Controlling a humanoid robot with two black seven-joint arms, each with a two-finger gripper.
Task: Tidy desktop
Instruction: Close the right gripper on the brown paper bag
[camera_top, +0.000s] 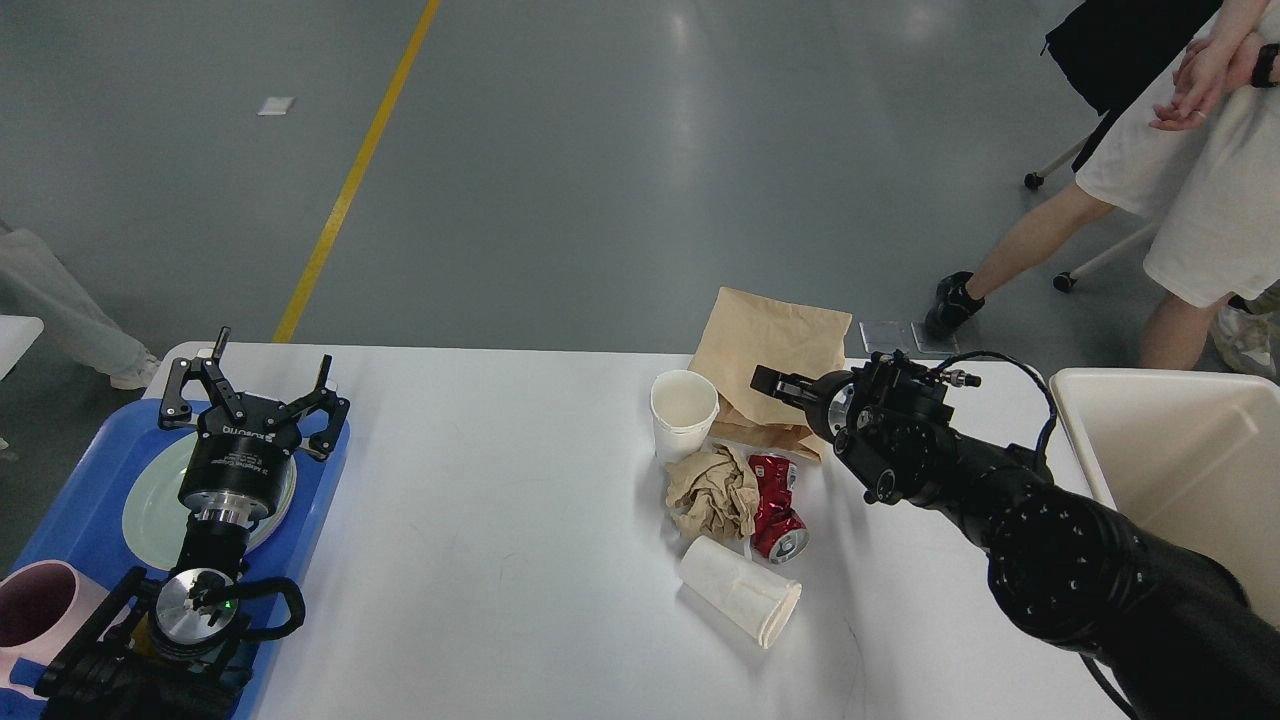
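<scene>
The white desktop (480, 480) holds a cluster of litter right of centre: an upright white paper cup (684, 412), a crumpled brown paper ball (712, 491), a crushed red can (777, 507), a white paper cup lying on its side (741, 591) and a brown paper bag (775, 350) at the far edge. My right gripper (770, 382) points left over the bag, just right of the upright cup; its fingers cannot be told apart. My left gripper (255, 385) is open and empty above the blue tray.
A blue tray (85, 500) at the left edge holds a pale green plate (150, 510) and a pink mug (40, 610). A cream bin (1180, 470) stands at the right edge. A person (1180, 190) stands beyond the far right corner.
</scene>
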